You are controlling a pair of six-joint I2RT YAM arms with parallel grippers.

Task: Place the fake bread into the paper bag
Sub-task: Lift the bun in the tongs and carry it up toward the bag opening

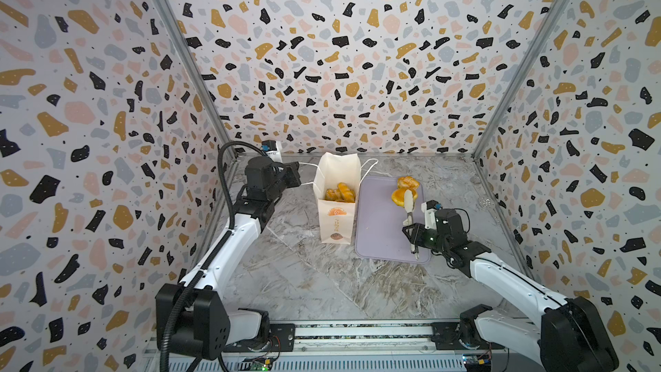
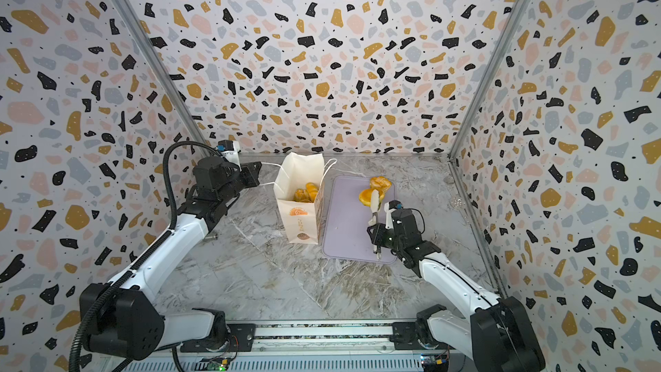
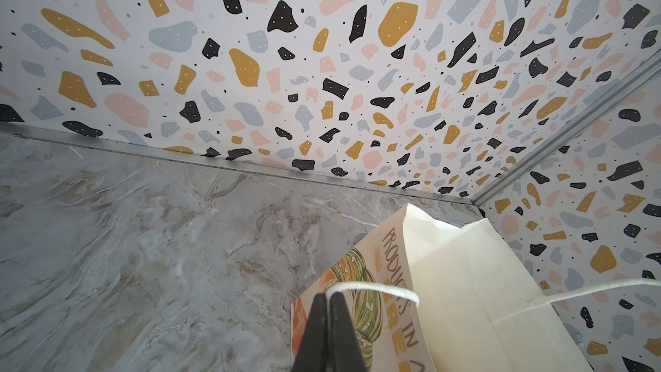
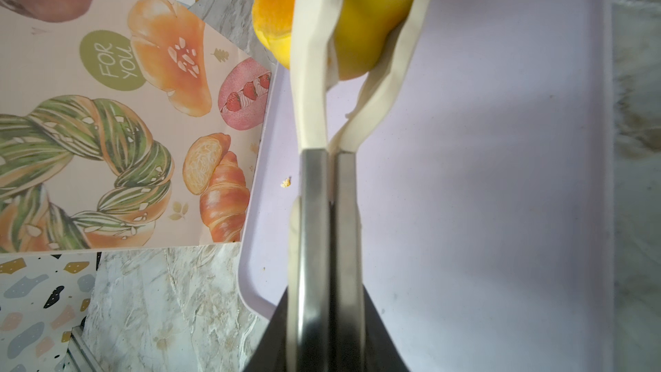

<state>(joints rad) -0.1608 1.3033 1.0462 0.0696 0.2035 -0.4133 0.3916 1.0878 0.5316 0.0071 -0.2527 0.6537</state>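
Both top views looked down from high in front toward the back wall (image 1: 339, 66), sharing the whole table (image 1: 304, 280). Each wrist camera looked closely along its jaws: left at the paper bag (image 3: 465, 298), right at the tray (image 4: 483, 173).

Left arm (image 1: 229, 245) rises along the frame's left, wrist bent toward centre; left gripper (image 3: 328, 298) pinched tight on a string handle (image 3: 375, 289); right arm (image 1: 500, 273) stretches from lower right; right gripper (image 1: 414, 235) clamped around tongs (image 1: 409, 209).
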